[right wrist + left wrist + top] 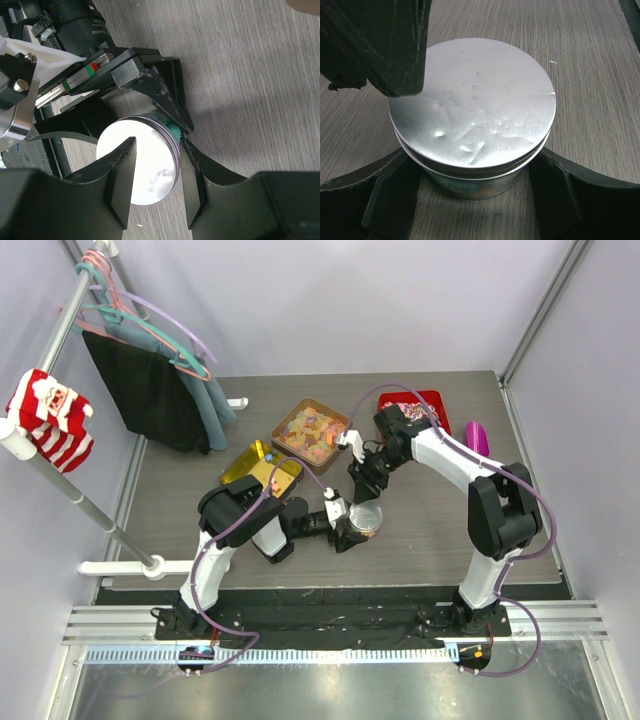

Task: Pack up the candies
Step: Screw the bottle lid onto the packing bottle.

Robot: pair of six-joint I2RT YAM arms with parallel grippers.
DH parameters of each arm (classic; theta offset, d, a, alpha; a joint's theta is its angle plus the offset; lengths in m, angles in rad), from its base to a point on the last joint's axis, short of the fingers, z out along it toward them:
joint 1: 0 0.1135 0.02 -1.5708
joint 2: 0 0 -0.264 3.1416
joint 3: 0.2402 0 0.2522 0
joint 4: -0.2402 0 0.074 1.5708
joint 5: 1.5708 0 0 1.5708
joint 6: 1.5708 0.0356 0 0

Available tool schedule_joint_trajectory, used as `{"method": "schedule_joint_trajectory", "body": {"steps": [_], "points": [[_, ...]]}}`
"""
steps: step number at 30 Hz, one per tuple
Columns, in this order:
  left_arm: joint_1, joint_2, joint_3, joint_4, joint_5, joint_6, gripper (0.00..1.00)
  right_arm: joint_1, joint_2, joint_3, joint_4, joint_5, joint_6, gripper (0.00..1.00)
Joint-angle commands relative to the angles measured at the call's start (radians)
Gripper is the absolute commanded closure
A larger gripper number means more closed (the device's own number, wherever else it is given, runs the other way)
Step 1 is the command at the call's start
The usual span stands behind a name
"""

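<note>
Gripping the jar (470, 187) by its body, my left pincer (472, 160) is closed on it near the middle of the desk (420, 530). My right pincer (157, 175) is narrow and is opening at the metal lid (472, 100), which sits on the jar. The candies (428, 403) lie in the red tray (446, 405) at the far right. A teal piece shows through the jar wall.

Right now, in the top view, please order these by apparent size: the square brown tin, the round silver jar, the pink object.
1. square brown tin: clearly the largest.
2 and 3. round silver jar and pink object: they look about equal, so I leave them tied.
</note>
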Motion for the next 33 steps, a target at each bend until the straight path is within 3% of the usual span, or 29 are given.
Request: {"method": "schedule_joint_trajectory", "body": {"steps": [1, 8, 13, 20, 33], "points": [[-0.004, 0.018, -0.009, 0.111, -0.026, 0.064, 0.27, 0.007, 0.016, 0.01, 0.016, -0.027, -0.017, 0.54], [-0.004, 0.016, -0.009, 0.111, -0.026, 0.064, 0.27, 0.007, 0.028, 0.0, 0.018, -0.015, -0.022, 0.55], [-0.004, 0.015, -0.01, 0.111, -0.026, 0.064, 0.27, 0.007, 0.015, -0.015, -0.002, 0.014, -0.03, 0.66], [-0.004, 0.012, -0.01, 0.111, -0.024, 0.062, 0.27, 0.005, -0.031, -0.084, -0.025, 0.06, -0.043, 0.74], [-0.004, 0.012, -0.009, 0.111, -0.024, 0.064, 0.27, -0.029, -0.099, -0.162, -0.024, 0.138, -0.04, 0.8]]}}
